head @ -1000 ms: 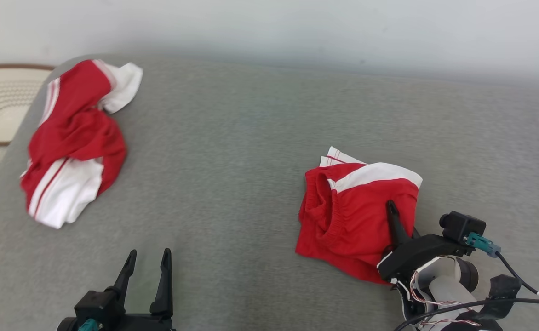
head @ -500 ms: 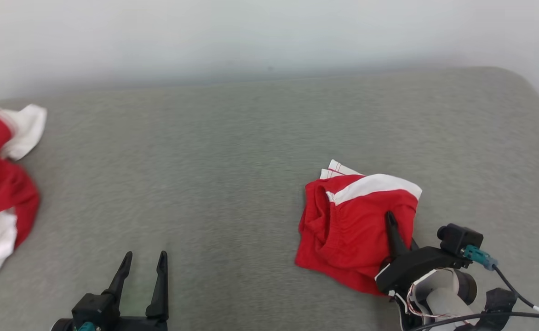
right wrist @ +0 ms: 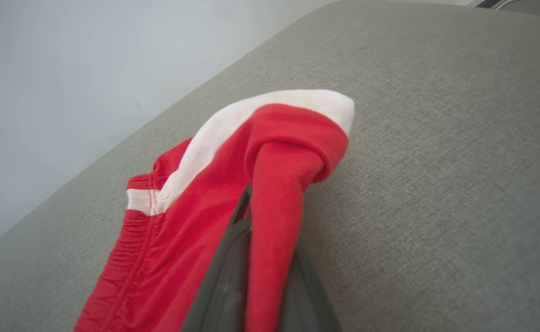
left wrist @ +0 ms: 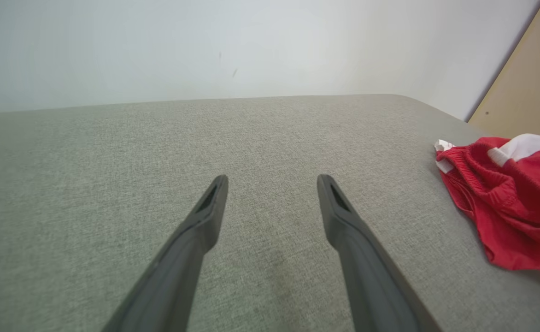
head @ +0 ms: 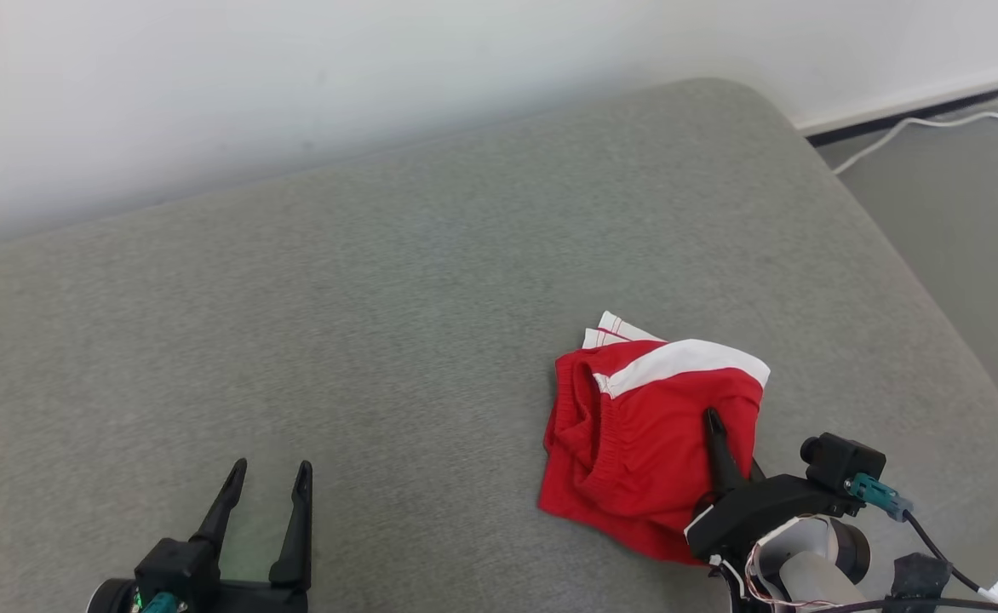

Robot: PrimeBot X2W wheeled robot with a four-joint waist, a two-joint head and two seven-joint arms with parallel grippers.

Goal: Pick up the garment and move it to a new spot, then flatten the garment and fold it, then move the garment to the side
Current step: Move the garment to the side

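Almost there: you are holding the folded garment near the right side

Your right gripper is squeezing tight on the garment, a pair of red shorts with a white stripe. In the right wrist view a roll of red cloth is sitting between its two dark fingers, so they are pinched together on it. Most of the garment is lying on the gray tabletop, on your right side and near the front edge, close to the rounded corner.

Your left gripper is hanging over bare tabletop at the lower left, well apart from the garment. Its fingers are spread wide and it is holding nothing.

The garment is looking like a small, neat pack with the waistband on its left side. So I am guessing the pick-up, the flattening and the folding are done. You are probably working on the last part, moving it to the side. What is left, I think, is finding its resting spot, setting it all the way down, and letting go without pulling the folds open. One edge is bunching up where you are pinching, so the pack may be coming a little loose.
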